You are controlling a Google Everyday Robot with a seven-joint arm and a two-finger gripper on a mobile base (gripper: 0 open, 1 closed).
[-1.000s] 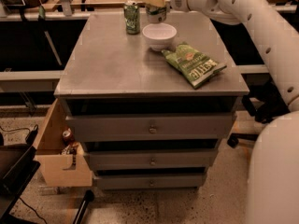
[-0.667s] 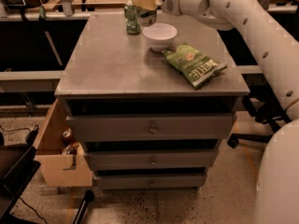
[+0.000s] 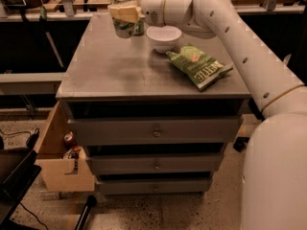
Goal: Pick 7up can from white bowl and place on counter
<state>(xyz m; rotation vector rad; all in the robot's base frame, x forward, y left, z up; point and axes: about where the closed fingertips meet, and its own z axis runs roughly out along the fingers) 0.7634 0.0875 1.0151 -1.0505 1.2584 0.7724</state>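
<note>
My gripper (image 3: 125,13) is shut on the 7up can (image 3: 123,28), a pale silvery can with green markings and a silver top. I hold it upright over the far left part of the grey counter (image 3: 120,71), left of the white bowl (image 3: 163,36). The can's base is several centimetres above the counter top. The bowl stands empty near the counter's back middle. My white arm reaches in from the right, above the bowl.
A darker green can (image 3: 139,28) stands just behind the held can, mostly hidden. A green chips bag (image 3: 199,66) lies right of the bowl. An open cardboard box (image 3: 60,164) with cans sits on the floor at the cabinet's left.
My gripper has moved left and slightly down with the can, from above the bowl's far side to a spot left of the bowl, in front of the dark green can.
</note>
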